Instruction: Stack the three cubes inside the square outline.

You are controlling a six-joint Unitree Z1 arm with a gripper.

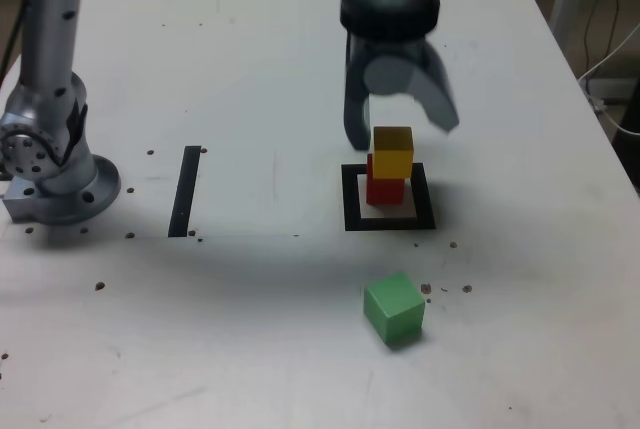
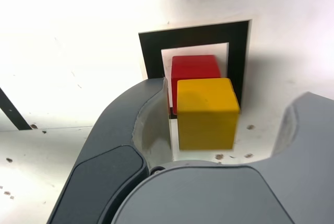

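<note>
Hand: the hand (image 1: 402, 127) is spread wide and grasps nothing; it hangs just behind and above the stack, its jaws well apart on either side of the yellow cube in the wrist view.
Stack: the yellow cube (image 1: 393, 152) is set on the red cube (image 1: 385, 187), slightly offset toward the exterior view's right; both are seen inside the square outline (image 1: 389, 222).
Wrist check: the yellow cube (image 2: 207, 113) is seen over the red cube (image 2: 195, 68), with the outline (image 2: 194, 36) framing them; whether a jaw touches the yellow cube cannot be told.
Remaining cube: the green cube (image 1: 393, 308) lies flat on the table (image 1: 250, 329), apart from the outline and nearer the table's front edge.
Key relation: the green cube is judged to lie straight in front of the stack, so the stack stands between it and the hand.
Progress: two of three cubes are judged placed.
Risk: the stack could be knocked if the hand is carried over it too low.
</note>
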